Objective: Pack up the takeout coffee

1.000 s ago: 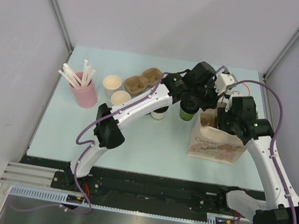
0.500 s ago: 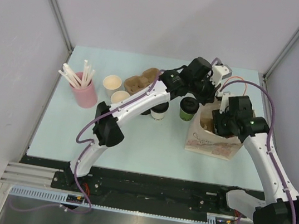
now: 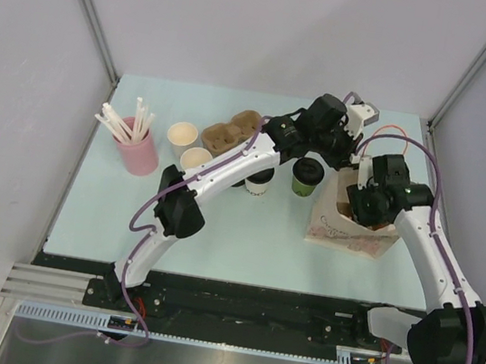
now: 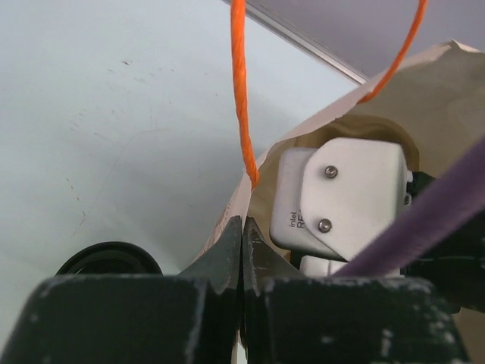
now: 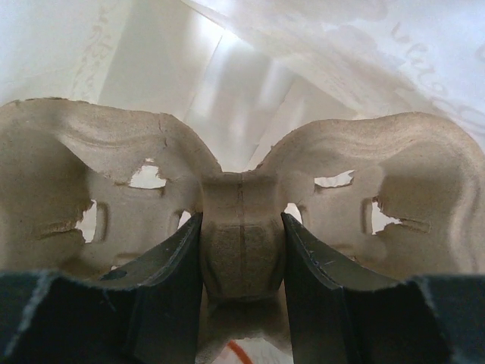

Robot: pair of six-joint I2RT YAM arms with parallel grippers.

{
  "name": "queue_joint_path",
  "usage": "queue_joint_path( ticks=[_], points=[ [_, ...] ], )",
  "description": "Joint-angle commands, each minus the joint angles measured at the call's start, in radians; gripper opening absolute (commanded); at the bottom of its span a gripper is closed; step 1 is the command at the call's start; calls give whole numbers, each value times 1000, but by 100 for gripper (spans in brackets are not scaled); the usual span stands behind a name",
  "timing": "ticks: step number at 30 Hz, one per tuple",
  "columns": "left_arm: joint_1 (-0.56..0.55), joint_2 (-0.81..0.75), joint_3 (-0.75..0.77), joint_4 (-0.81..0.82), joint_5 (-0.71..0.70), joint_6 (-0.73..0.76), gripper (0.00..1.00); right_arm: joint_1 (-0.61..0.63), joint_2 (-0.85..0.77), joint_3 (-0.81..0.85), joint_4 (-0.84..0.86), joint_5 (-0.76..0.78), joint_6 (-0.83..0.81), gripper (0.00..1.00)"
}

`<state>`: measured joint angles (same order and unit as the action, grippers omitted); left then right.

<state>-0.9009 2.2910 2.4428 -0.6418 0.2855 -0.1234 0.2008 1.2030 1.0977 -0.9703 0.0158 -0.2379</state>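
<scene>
The green-sided cup (image 3: 306,179) and the white-sided cup (image 3: 259,181) stand on the table, each with a black lid, just left of the paper bag (image 3: 350,227). My left gripper (image 3: 342,157) is shut on the bag's rim (image 4: 241,199). Its view shows the bag's orange string handle (image 4: 241,91) and one black lid (image 4: 110,258) below left. My right gripper (image 3: 364,206) reaches down inside the bag. In the right wrist view it (image 5: 242,246) is shut on the middle post of a pulp cup carrier (image 5: 241,227), whose two cup wells are empty.
A second pulp carrier (image 3: 232,132) lies at the back of the table. Two lidless cups (image 3: 182,136) (image 3: 196,159) stand beside it. A pink cup of white straws (image 3: 139,150) stands at the left. Grey walls enclose the table on three sides.
My left gripper stayed at the bag's rim. The bag shifted slightly, and my right gripper went deeper into it with the carrier.
</scene>
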Motion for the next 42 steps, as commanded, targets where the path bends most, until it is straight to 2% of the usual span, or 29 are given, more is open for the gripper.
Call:
queue_joint_path(
  ticks=[1,12,17,24,27,33,36,40,42],
  points=[
    [25,-15,33,103,-91,-51,0,-17,29,-27,-71,24,-31,3],
    [26,-50,2,102,-43,-103,0,-86,40,-59,-42,78,-21,2],
    [22,-44,18,102,15,-137,0,-113,117,-33,-27,92,-11,3],
    [2,-25,28,106,-20,-128,0,-132,268,-4,21,95,34,4],
    [3,-25,35,106,-42,-101,0,-150,294,-6,65,44,54,5],
    [2,-27,36,119,-9,-61,0,-152,334,-32,117,41,63,8],
    [2,-24,36,126,-11,-50,0,-152,337,-36,128,38,63,15],
    [2,-27,19,126,-20,-35,0,-150,302,-39,130,24,52,43],
    [2,-25,7,128,-31,-22,1,-143,273,-39,130,10,49,50]
  ],
)
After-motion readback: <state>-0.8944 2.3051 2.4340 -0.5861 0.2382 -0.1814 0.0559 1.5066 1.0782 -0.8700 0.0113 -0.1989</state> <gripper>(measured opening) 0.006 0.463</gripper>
